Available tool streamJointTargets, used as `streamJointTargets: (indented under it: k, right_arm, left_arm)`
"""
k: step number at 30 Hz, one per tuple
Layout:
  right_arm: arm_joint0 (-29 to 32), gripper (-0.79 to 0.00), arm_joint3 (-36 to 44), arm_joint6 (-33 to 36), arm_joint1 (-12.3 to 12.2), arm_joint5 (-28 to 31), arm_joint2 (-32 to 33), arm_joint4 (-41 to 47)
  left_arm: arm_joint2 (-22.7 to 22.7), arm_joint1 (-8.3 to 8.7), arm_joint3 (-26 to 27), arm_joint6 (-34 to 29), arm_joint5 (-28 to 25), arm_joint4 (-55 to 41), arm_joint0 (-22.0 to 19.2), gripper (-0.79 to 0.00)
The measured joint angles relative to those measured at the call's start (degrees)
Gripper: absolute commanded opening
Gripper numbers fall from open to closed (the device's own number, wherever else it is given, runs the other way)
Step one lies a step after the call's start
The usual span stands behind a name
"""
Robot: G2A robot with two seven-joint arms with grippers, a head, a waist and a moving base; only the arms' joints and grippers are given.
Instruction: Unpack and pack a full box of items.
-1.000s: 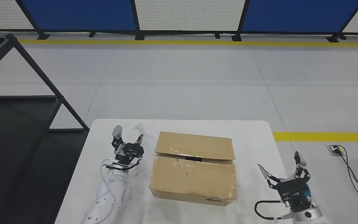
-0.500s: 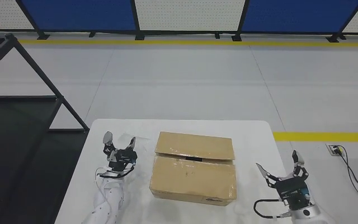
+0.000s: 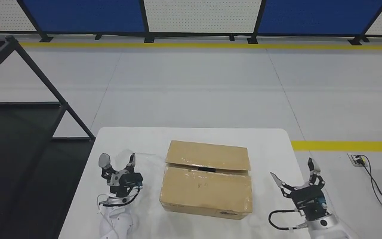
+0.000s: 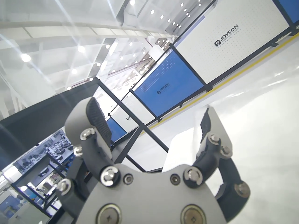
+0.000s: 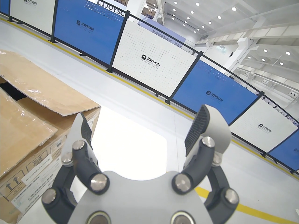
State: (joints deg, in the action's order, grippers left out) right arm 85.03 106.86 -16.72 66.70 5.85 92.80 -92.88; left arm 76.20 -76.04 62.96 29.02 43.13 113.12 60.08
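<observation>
Box (image 3: 206, 182) between left tool (image 3: 117, 159), right tool (image 3: 292, 170), touching neither

Beyond my desk (image 3: 268, 140) run a yellow floor line (image 3: 179, 45) and blue and white partition panels (image 3: 203, 15): a factory hall.

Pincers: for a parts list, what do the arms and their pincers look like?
The left arm and right arm are white-shelled. Left pincer and right pincer match: silver curved fingers with black ribbed pads, black links, silver screws, grey plate. A black cable loops beside the right arm.
</observation>
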Motion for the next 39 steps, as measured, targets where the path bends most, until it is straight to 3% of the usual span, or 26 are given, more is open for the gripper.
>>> streamJointTargets:
  k: [10, 23, 39]
  right_arm:
    - [-1.76, 0.0, -0.48, -0.05, 0.04, 1.5, -0.88, -0.87]
    - [-2.55, 0.0, -1.27, -0.57, 0.11, 2.44, -1.46, -1.07]
    - [-3.57, 0.0, -2.55, -0.99, 0.2, 3.1, -2.09, -0.98]
  left_arm:
    - [1.31, -0.02, 2.64, -2.11, 0.7, 1.49, 4.25, 0.0]
    - [5.9, 0.42, 11.91, -3.51, 2.32, 3.53, 9.99, 0.0]
    - [11.27, 0.65, 14.06, -6.88, 4.42, 6.28, 13.46, 0.0]
